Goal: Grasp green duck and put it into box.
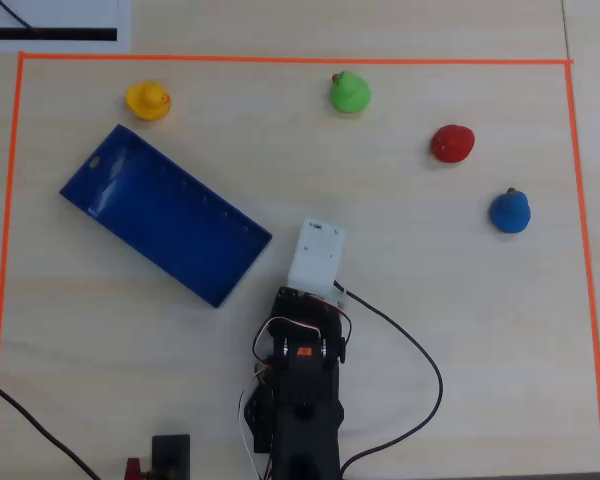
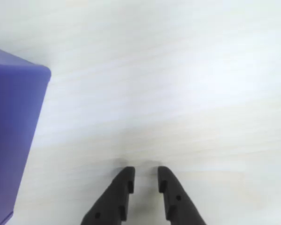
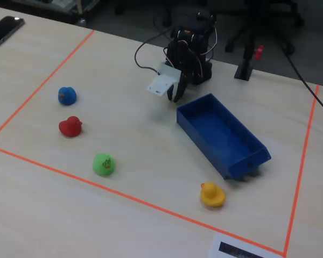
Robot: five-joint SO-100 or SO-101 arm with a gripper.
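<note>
The green duck point(image 1: 349, 93) sits near the far tape line in the overhead view, and at the front left in the fixed view point(image 3: 103, 164). The dark blue box point(image 1: 165, 215) lies empty and slanted, left of the arm; it also shows in the fixed view point(image 3: 220, 134), and its corner shows in the wrist view point(image 2: 14, 131). My gripper point(image 2: 146, 176) points down at bare table just beside the box's near corner, far from the green duck. Its jaws stand a little apart with nothing between them. It also shows in the fixed view point(image 3: 175, 94).
A yellow duck point(image 1: 148, 99) sits beyond the box. A red duck point(image 1: 452, 143) and a blue duck point(image 1: 510, 212) sit to the right. Orange tape point(image 1: 280, 60) frames the work area. A black cable point(image 1: 420, 370) loops right of the arm base.
</note>
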